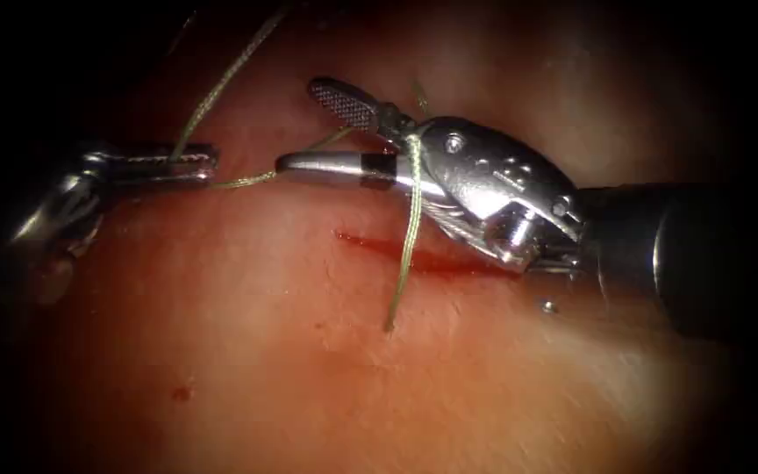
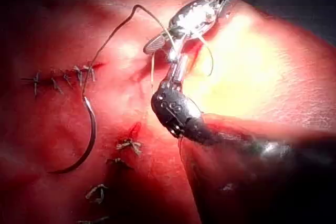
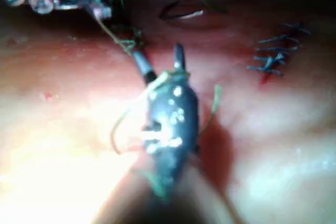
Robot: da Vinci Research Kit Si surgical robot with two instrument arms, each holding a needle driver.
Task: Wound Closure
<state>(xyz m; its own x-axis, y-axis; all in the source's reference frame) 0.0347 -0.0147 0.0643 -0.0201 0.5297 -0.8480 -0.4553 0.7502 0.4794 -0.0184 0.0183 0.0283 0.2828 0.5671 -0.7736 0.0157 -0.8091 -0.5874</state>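
Observation:
My left tool (image 1: 208,162) is to the left of the cut (image 1: 396,252), its jaws shut on the green thread (image 1: 410,237). The right tool (image 1: 296,125) reaches in from the right above the cut with its jaws open and nothing between them. The thread is wrapped around the base of its jaws and runs down into the tissue (image 1: 247,351) just in front of the cut. The curved needle (image 2: 90,140) lies loose on the tissue, held by neither tool, with thread trailing from its end. In the right wrist view the right tool (image 3: 157,59) stands open and the left tool (image 3: 100,10) holds thread.
Red fluid fills the cut. Several finished stitches (image 2: 63,80) sit beside the needle, with more stitches (image 2: 126,145) in a second row. The same stitches (image 3: 275,56) show in the right wrist view. A loose tail of thread (image 3: 215,103) hangs by the right tool.

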